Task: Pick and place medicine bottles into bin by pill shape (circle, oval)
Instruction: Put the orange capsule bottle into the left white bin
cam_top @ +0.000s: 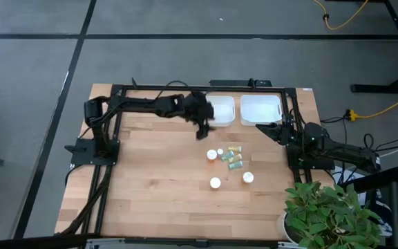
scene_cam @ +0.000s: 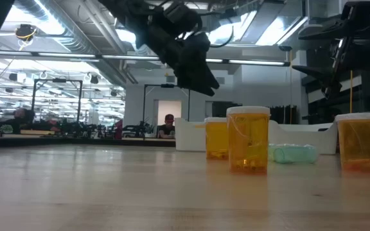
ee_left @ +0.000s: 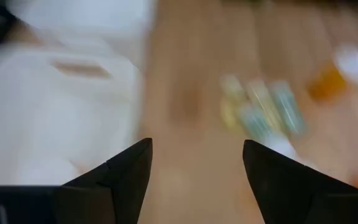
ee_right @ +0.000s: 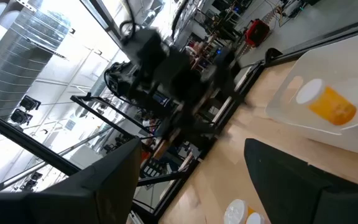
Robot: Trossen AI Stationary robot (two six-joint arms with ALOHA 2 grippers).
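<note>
The left gripper [cam_top: 203,129] hangs with fingers spread and empty at the near edge of the left bin [cam_top: 221,111]. The medicine bottles [cam_top: 229,164] cluster on the table [cam_top: 150,187] — orange and pale green. The right gripper [cam_top: 262,128] waits spread by the right bin [cam_top: 260,109], which is empty.

Medicine bottles [cam_top: 230,163] clustered mid-table — orange upright, teal lying.

The table [cam_top: 157,180] is pale wood planks with a smooth, faintly glossy finish. Beside its far edge sit two white bins [cam_top: 260,109] of matt, smooth plastic. The orange medicine bottles [scene_cam: 248,138] are translucent glossy plastic with white opaque caps; the green-teal bottles [scene_cam: 293,153] look like clear, shiny plastic. The left gripper [ee_left: 194,168] has matt black fingers.
</note>
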